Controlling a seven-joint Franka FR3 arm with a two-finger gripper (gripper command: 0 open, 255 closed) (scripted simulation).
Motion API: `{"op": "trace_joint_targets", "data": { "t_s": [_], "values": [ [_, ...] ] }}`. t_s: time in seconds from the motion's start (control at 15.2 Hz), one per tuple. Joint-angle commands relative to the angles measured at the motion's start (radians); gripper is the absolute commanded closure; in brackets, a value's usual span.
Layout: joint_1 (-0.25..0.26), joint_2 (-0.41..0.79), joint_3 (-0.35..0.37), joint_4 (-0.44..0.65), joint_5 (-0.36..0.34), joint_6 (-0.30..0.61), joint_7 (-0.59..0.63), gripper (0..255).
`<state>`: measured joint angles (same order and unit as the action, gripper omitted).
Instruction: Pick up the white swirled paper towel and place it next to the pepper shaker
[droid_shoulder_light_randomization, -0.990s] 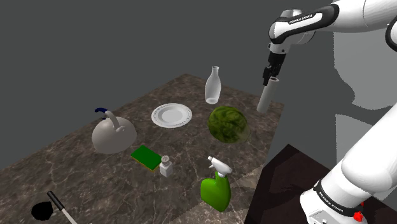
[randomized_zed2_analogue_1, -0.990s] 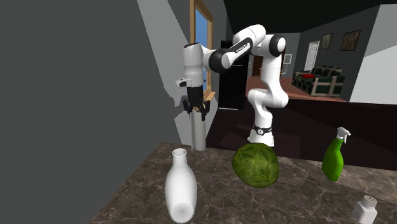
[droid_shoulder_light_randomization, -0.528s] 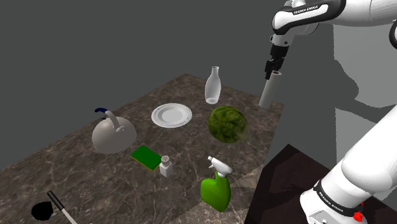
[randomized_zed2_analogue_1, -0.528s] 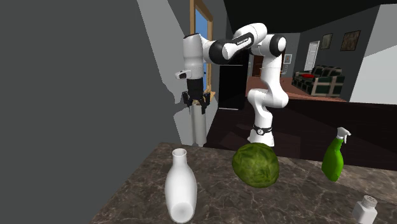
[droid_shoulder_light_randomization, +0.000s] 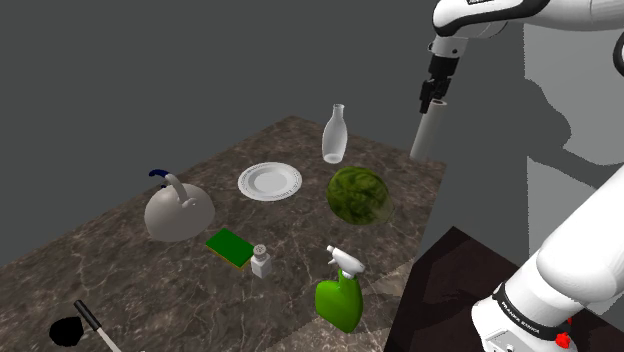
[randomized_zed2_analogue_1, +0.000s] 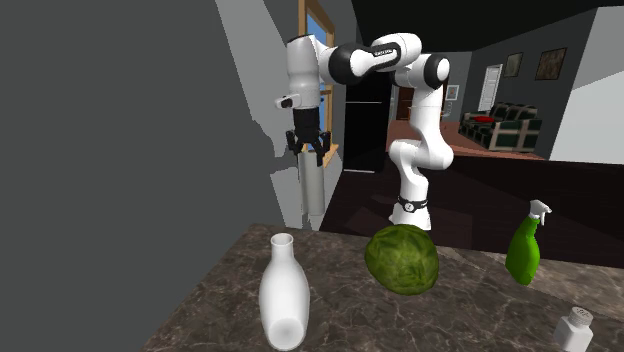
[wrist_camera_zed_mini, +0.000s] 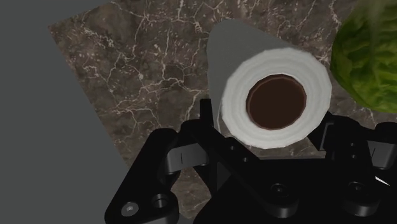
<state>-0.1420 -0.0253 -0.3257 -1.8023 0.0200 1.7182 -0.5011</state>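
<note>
The white paper towel roll (droid_shoulder_light_randomization: 427, 133) hangs upright in the air above the marble table's (droid_shoulder_light_randomization: 120, 260) far right corner, with my gripper (droid_shoulder_light_randomization: 434, 98) shut on its top end. From the second exterior view, the roll (randomized_zed2_analogue_1: 312, 190) dangles below the gripper (randomized_zed2_analogue_1: 308, 150), well off the tabletop. Seen from the wrist, the roll's white rim (wrist_camera_zed_mini: 236, 95) and brown core sit clasped in the gripper (wrist_camera_zed_mini: 270, 137). The small white pepper shaker (droid_shoulder_light_randomization: 261, 261) stands near the table's front, beside a green sponge (droid_shoulder_light_randomization: 230, 246); it also appears as the shaker (randomized_zed2_analogue_1: 577, 329) at the second exterior view's lower right.
A green cabbage (droid_shoulder_light_randomization: 358, 195) lies below and left of the roll. A white bottle (droid_shoulder_light_randomization: 334, 135), white plate (droid_shoulder_light_randomization: 269, 181) and grey kettle (droid_shoulder_light_randomization: 178, 212) stand further left. A green spray bottle (droid_shoulder_light_randomization: 340, 292) is at the front edge, a black object (droid_shoulder_light_randomization: 66, 330) at the near left corner.
My gripper has risen steadily with the paper towel roll, lifting it higher above the table's far right corner. Nothing on the table has moved.
</note>
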Motion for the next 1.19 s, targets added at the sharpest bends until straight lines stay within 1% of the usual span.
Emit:
{"op": "trace_joint_targets", "data": {
  "t_s": [0.0, 0.59, 1.12],
  "values": [
    [0.000, -0.003, 0.000, 0.025, -0.001, -0.028, 0.001, 255],
    [-0.001, 0.012, -0.002, 0.164, 0.003, -0.152, 0.000, 255],
    [-0.006, 0.045, -0.006, 0.312, 0.014, -0.270, -0.005, 255]
  ]
}}
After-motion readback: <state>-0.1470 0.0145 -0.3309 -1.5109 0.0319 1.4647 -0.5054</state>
